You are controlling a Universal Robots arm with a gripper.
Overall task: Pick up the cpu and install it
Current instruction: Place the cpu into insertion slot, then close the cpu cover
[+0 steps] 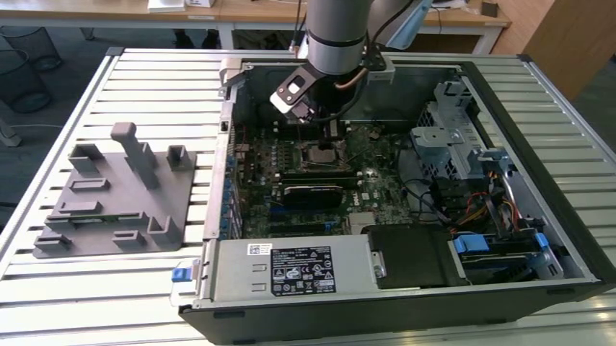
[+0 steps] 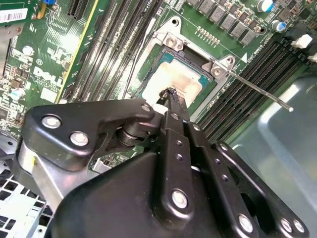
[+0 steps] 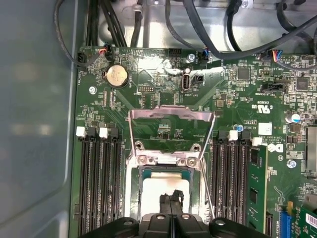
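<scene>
Your gripper (image 2: 171, 93), shut and empty, rests its tip on the cpu (image 2: 182, 79) in the socket (image 2: 170, 39); seating looks underway, clamp frame (image 3: 171, 110) open.

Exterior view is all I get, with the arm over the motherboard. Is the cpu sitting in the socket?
Observer: Yes. In the second wrist view the cpu lies flat in the socket.
Operator: Clamped down?
Observer: No. In the first wrist view the load plate stands flipped open.
Operator: Holding anything?
Observer: The gripper is shut, fingers together, tips over the cpu's top; contact I cannot tell.
</scene>
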